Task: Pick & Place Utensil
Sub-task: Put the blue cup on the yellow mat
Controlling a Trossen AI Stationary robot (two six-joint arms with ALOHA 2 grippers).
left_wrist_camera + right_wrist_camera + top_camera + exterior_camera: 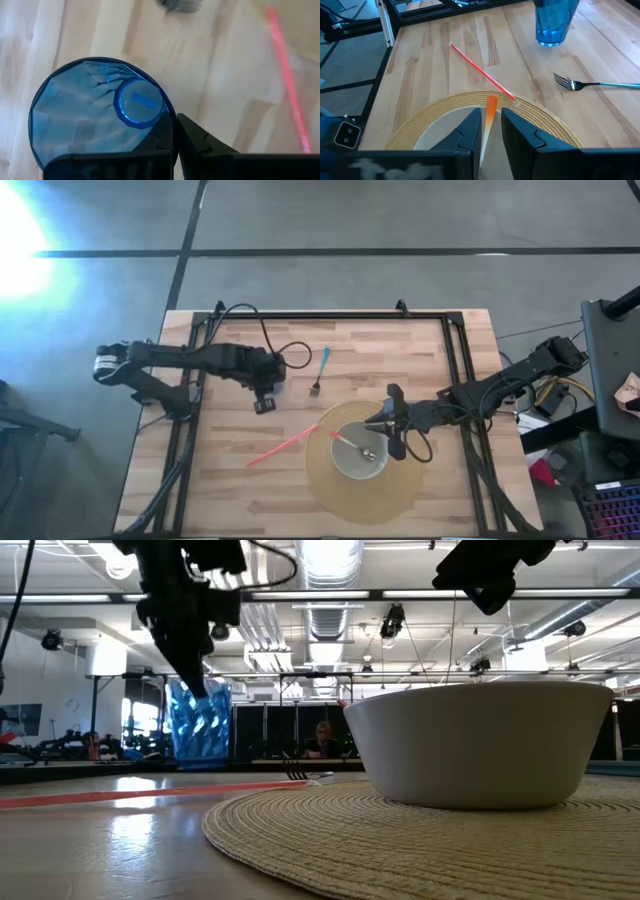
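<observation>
Here's the pale wooden plank table [230, 480], and toward its near right lies a round woven straw placemat [325, 490]. Sitting on the mat is a white round bowl [480, 745], and in that bowl lies a metal spoon with an orange handle [352, 444], handle end pointing left, metal head toward the right. The right gripper [491, 114] hangs well above the bowl's right rim, its fingers a little apart; the orange handle shows in the gap between them with a sliver of daylight on either side, so no clamp on it that can be seen. Over to the left of centre, farther back than the mat, a faceted blue translucent plastic tumbler [85, 115] hangs upright from the left gripper, just off the table, and looking down into it only its round blue base shows. The left gripper [265, 398] is right above it, fingers brought together at the tumbler's rim, the wall pinched between them. A thin red straight stick [283, 448] lies on the bare wood, one end reaching the mat's left edge. Beyond the mat, near the middle, rests a metal fork with a teal handle [320, 372], tines toward the near side.
</observation>
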